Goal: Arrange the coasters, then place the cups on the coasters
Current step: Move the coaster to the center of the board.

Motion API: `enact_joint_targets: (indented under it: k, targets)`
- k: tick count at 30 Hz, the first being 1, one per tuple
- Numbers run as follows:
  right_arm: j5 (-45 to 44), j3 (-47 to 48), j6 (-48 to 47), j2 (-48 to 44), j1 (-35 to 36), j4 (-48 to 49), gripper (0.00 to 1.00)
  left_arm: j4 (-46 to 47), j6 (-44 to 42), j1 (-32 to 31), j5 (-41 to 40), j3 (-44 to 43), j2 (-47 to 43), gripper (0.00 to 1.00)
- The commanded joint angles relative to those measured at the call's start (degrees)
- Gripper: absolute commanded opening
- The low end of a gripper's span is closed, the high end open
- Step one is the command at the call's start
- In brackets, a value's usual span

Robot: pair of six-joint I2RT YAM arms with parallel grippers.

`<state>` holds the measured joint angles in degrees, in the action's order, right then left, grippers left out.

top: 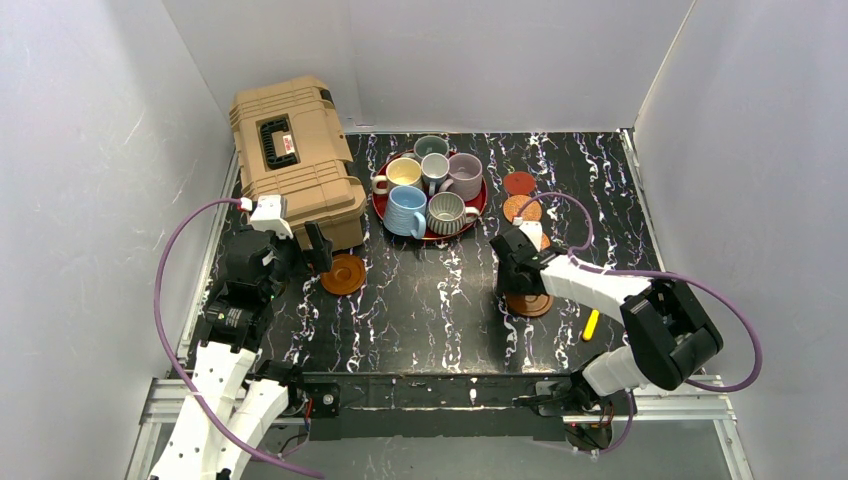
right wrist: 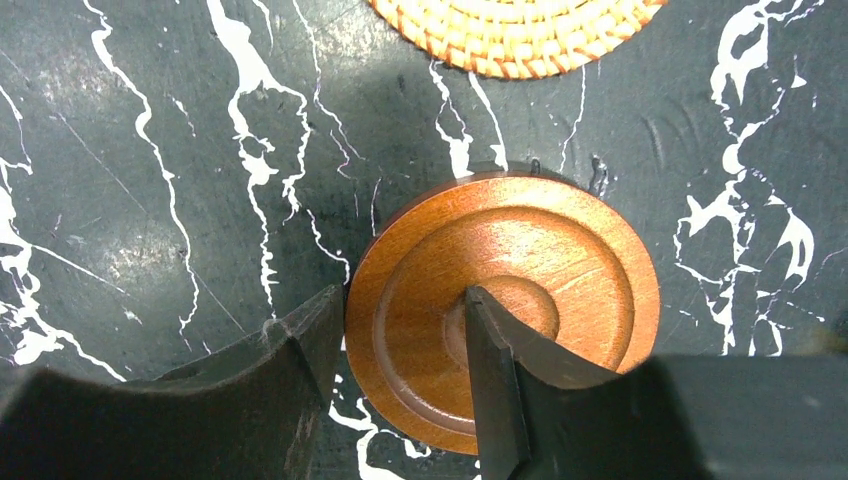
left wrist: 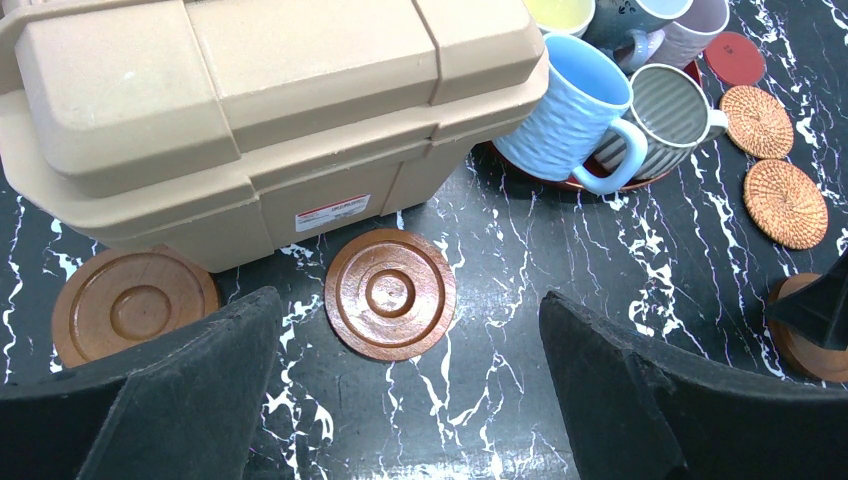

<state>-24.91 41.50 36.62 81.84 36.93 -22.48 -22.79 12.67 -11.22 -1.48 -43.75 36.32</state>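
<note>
Right fingers [right wrist: 515, 400] astride coaster [right wrist: 575, 250] rim

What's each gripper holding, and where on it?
Right gripper pinches the wooden coaster at its rim, one finger outside the edge, one inside the ring. Left gripper open, holding nothing.

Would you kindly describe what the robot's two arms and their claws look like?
The left arm and right arm have white links and bulky black joints, each with a looping purple cable. The left claw and right claw have broad, matte black, wedge-shaped fingers.
</note>
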Motion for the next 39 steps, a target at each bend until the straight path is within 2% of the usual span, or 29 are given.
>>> enact_joint_targets:
  k: [1, 30, 39]
  targets:
    - [-0.5, -0.4, -1.0, -0.1, -1.2, 2.3, 0.55, -0.5, -0.1, -0.2, -0.3, -0.5, 0.0, 0.99]
    - [0.2, -0.4, -3.3, 1.5, -4.1, 5.8, 0.54, -0.5, -0.1, -0.2, -0.4, -0.5, 0.3, 0.99]
    - [1.7, 0.3, -3.1, -0.7, -4.1, 3.3, 0.56, -0.3, -0.2, -0.2, 0.2, -0.5, 0.5, 0.99]
